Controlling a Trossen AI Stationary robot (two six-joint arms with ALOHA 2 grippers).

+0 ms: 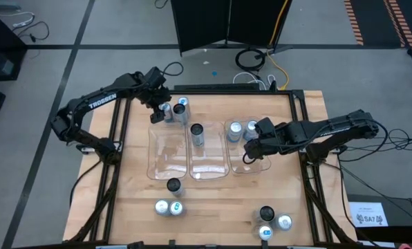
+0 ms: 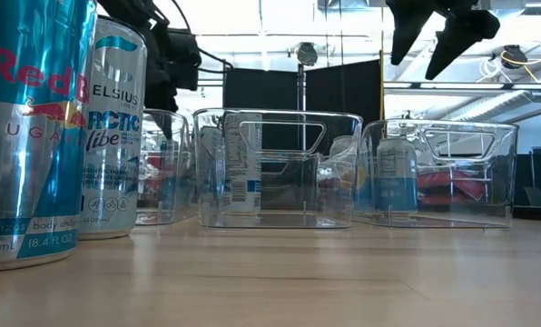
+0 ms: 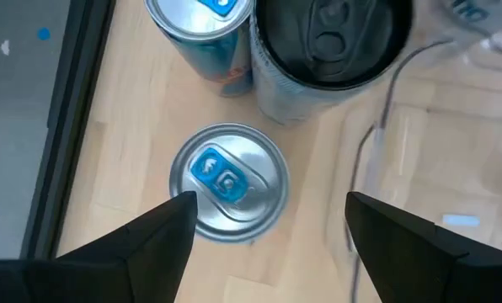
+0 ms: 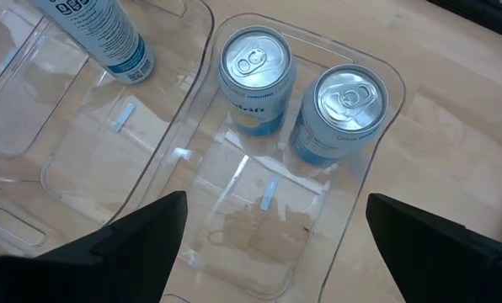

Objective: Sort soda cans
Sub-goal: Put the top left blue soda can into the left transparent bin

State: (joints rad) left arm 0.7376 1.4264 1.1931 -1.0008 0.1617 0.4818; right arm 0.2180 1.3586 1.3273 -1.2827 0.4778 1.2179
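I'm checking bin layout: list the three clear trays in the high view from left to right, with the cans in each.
Left tray, no cans → middle tray, one dark-topped can → right tray, two silver-topped cans.

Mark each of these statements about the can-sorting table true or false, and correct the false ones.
1. The right tray holds two cans. True.
2. The left gripper is shut on a can. False: it is open above a blue-tabbed can.
3. The middle tray holds one dark-topped can. True.
4. The left tray holds three cans. False: none are visible in it.
5. The right gripper is open over the right tray. True.
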